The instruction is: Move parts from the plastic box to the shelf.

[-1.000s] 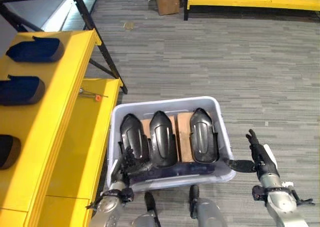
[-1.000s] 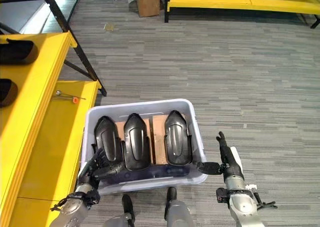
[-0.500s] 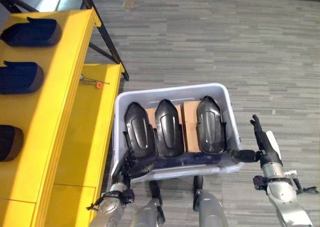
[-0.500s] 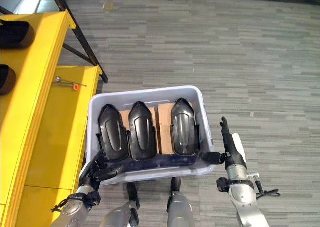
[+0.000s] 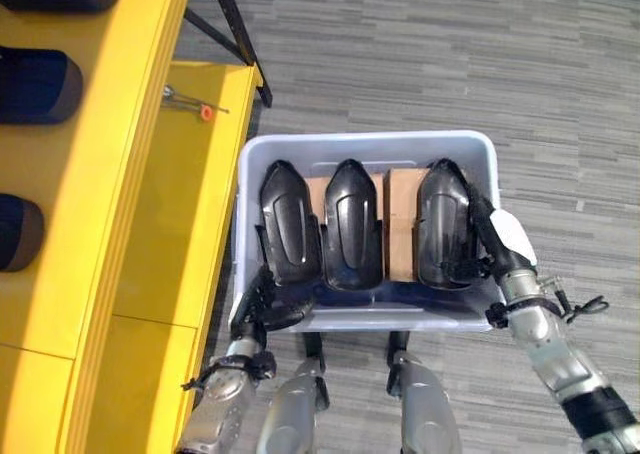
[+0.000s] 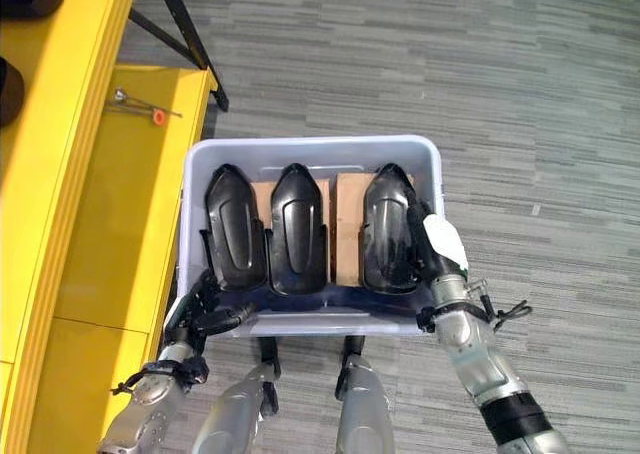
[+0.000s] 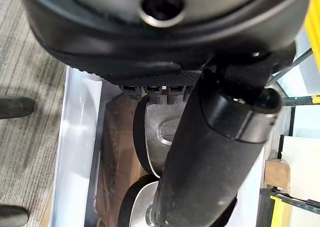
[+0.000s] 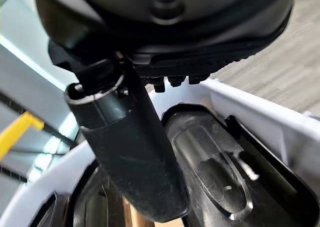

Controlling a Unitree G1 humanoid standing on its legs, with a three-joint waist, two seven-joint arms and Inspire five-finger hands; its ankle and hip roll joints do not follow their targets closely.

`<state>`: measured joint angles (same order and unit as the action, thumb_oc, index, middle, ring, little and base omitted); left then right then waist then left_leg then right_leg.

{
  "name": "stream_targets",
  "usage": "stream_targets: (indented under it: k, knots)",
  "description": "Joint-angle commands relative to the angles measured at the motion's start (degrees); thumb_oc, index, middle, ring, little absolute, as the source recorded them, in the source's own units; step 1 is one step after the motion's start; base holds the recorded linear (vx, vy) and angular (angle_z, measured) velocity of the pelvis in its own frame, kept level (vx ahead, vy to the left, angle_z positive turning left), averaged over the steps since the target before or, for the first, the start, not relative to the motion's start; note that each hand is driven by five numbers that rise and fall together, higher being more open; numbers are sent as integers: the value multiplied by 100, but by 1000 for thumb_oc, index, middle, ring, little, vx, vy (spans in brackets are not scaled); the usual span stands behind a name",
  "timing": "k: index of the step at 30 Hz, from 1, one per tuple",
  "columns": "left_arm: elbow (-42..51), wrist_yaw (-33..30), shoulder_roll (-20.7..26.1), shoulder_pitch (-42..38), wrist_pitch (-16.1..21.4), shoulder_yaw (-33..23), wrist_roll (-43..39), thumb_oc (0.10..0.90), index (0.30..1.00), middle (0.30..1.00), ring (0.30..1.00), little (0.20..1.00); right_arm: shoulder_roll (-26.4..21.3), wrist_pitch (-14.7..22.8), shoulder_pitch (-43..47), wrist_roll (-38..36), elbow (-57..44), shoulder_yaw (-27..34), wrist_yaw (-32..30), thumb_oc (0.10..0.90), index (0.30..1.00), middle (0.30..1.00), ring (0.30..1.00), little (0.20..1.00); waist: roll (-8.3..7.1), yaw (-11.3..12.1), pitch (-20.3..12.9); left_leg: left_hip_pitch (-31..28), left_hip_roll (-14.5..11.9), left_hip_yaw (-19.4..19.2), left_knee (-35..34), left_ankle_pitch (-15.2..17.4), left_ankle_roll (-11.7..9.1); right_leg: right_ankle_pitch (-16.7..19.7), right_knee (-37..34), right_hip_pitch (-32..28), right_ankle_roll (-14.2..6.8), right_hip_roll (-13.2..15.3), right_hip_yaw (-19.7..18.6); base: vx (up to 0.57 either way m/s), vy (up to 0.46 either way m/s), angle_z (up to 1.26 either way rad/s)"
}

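So the plastic box [image 5: 366, 149] sits on the grey floor right beside the yellow shelf [image 5: 150, 214], and there are three black parts standing side by side in it with brown cardboard [image 5: 402, 236] behind them. The right hand [image 5: 492, 236] is down over the box's right edge, lying along the outer side of the right part [image 5: 443, 224], thumb reaching onto its near end; can't tell if it's actually clamped on it or just resting. The left hand [image 5: 265, 299] is at the near left corner of the box, fingers spread over the rim just below the left part [image 5: 289, 224]. The middle part [image 5: 353, 224] is untouched. A few dark parts [image 5: 35, 77] already lie on the shelf's top level.
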<state>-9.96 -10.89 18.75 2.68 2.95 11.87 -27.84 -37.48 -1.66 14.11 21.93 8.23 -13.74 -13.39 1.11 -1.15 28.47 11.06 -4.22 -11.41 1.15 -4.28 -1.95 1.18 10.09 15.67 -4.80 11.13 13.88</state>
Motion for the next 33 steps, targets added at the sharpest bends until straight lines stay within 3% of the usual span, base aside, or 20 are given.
stream_targets:
  k: [1,8,17,33]
  knots:
    - [575,-40,328,47,555,-33,155,900,1000,1000,1000,1000,-461,162,445,884,-178,-203,-339,900,1000,1000,1000,1000,-276,71,-300,40,-580,174,755,645,-463,395,-335,-123,-701,902,9,-23,-13,6]
    - [501,-53,313,-112,593,-14,150,900,1000,1000,1000,1000,-493,147,572,1244,-62,-469,-268,900,1000,1000,1000,1000,-290,61,-215,144,-577,192,821,647,-467,399,-288,-24,-680,912,1,-6,-8,4]
    - [487,-111,261,-136,551,-58,176,900,1000,1000,1000,1000,-458,232,191,1220,-549,-346,-133,900,1000,1000,1000,1000,-353,7,-166,185,-583,179,891,679,-464,415,-283,15,-675,905,-36,0,0,0]
    - [674,-268,247,90,419,-327,290,900,1000,1000,1000,1000,-472,840,-1126,158,-2831,789,-42,900,1000,1000,1000,1000,-640,-196,-90,226,-620,107,972,715,-468,444,-271,85,-684,858,-109,-4,2,-3]
